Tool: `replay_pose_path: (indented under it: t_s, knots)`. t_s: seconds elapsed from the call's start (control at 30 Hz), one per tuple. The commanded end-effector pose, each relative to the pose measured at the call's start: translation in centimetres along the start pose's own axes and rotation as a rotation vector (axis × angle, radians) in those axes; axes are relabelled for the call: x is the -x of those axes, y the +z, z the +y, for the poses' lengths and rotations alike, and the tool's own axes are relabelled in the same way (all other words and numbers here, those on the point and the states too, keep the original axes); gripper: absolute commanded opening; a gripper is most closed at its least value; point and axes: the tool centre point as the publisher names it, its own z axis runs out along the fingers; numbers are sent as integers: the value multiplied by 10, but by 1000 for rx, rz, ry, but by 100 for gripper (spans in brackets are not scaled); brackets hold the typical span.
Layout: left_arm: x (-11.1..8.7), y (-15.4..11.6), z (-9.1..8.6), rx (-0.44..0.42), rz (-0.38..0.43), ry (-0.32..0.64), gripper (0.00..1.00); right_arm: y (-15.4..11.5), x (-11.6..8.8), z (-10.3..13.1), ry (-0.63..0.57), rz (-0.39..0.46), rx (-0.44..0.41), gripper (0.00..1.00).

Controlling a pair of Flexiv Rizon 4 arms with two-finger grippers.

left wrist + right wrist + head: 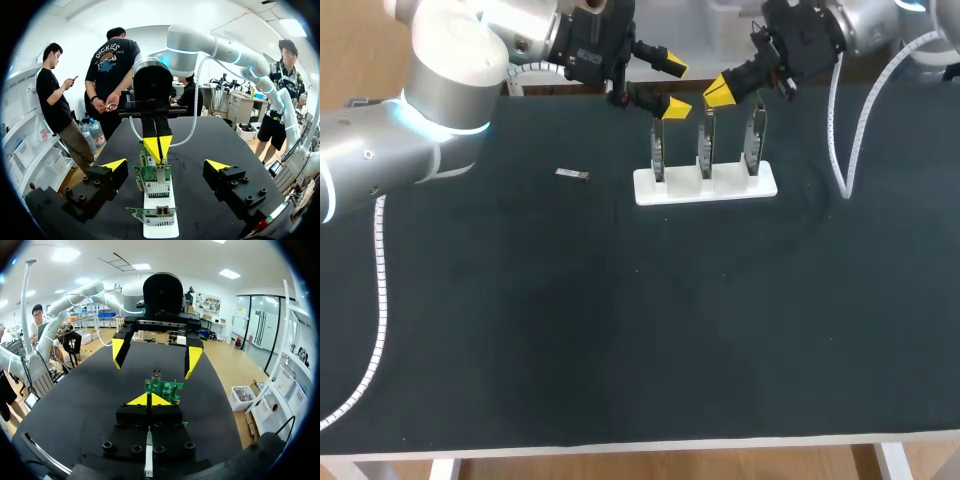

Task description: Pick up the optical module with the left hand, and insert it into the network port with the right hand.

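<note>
- My left gripper hangs at the far side of the table, close to the row of cards. Its fingers are spread wide with nothing between them.
- My right gripper faces it across the cards, yellow tips pressed together. They seem to hold nothing, though I can't be sure from these views.
- The optical module lies flat on the dark tabletop, left of the white stand, well apart from both grippers.
- Three green network cards stand upright in a row on that stand.
</note>
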Motion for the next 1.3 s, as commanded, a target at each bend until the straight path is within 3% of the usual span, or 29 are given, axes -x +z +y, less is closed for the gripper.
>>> replay_pose_path:
  t_s: [0.03,0.53,1.3]
  knots:
    - [1,1,2,-5,3,1,100,-2,-6,-9,-20,-9,20,0]
    - [1,1,2,-5,3,1,100,-26,28,-5,-110,-12,-39,0]
    - [1,1,2,-5,3,1,100,-67,16,30,-65,31,-129,0]
